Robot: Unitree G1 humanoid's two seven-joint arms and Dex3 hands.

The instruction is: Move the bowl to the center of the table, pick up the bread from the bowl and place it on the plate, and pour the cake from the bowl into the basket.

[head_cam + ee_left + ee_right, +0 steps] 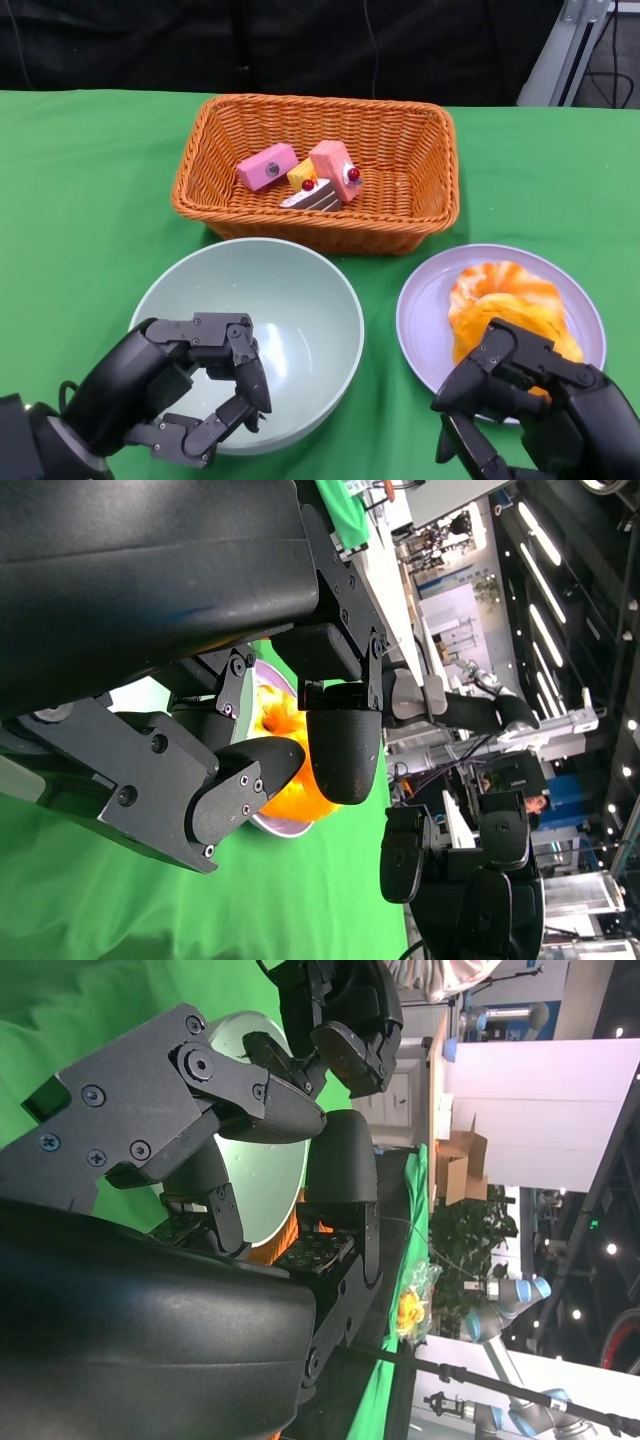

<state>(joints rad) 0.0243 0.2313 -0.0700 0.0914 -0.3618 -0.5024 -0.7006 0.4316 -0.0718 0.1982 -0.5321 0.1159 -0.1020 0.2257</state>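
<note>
Green table [90, 190] carries a basket [425, 215], bowl [310, 300] and plate [420, 320] (all near each other).

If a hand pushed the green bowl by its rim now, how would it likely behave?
The bowl looks empty, so it is probably light and would slide easily on the green cloth. Its rounded walls suggest it may rock or tip if pushed high on the rim. Its smooth, glossy surface may be slippery for the left hand at its near rim.
</note>
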